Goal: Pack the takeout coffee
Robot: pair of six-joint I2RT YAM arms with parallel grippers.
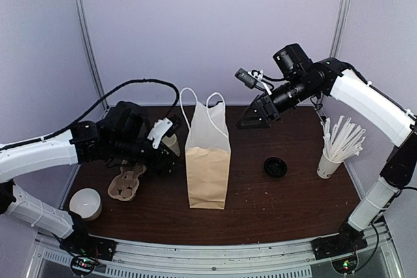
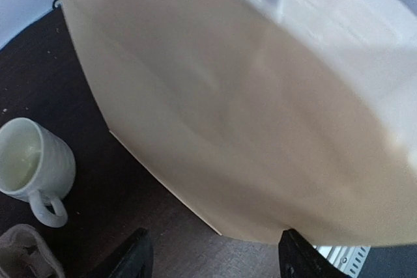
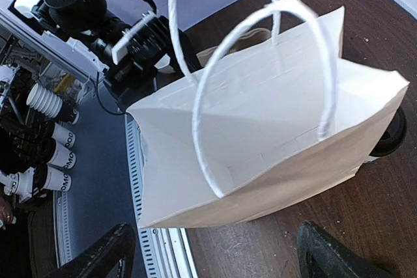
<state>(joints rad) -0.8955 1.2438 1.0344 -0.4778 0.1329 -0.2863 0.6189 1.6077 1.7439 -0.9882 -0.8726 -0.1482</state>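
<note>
Left gripper (image 2: 216, 255), fingers apart and empty, is the nearer one to the upright cup (image 1: 171, 144), just left of the bag (image 1: 208, 167).

Partial dark letters "OMO" on white cups (image 3: 63, 178) beside table

I see black plastic cup lid (image 1: 275, 166) lying flat on dark brown table (image 1: 260, 216), right of tall kraft paper bag (image 1: 208, 177), apart from it. From above, whole lid shows; in right wrist view, lid (image 3: 389, 133) sits partly behind bag corner.
</note>
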